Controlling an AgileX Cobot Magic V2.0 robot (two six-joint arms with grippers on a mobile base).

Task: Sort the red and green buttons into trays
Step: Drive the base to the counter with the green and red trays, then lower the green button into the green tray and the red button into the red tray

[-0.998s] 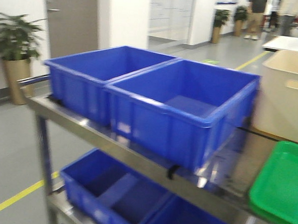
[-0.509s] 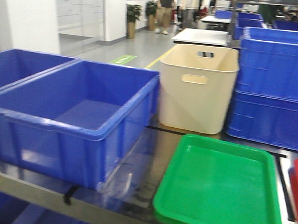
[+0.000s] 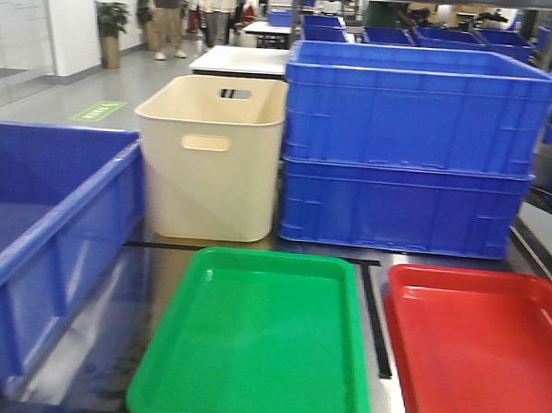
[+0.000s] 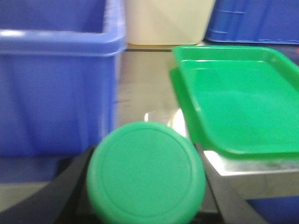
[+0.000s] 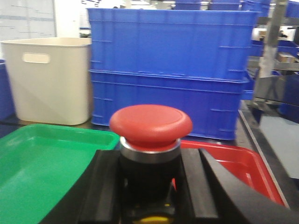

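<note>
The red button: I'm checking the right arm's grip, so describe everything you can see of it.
The red button has a smooth mushroom cap over a silvery collar and a dark body, with a bit of yellow at the bottom edge. It stands upright, clamped between the black fingers of the right end effector; the red tray lies behind it.
</note>
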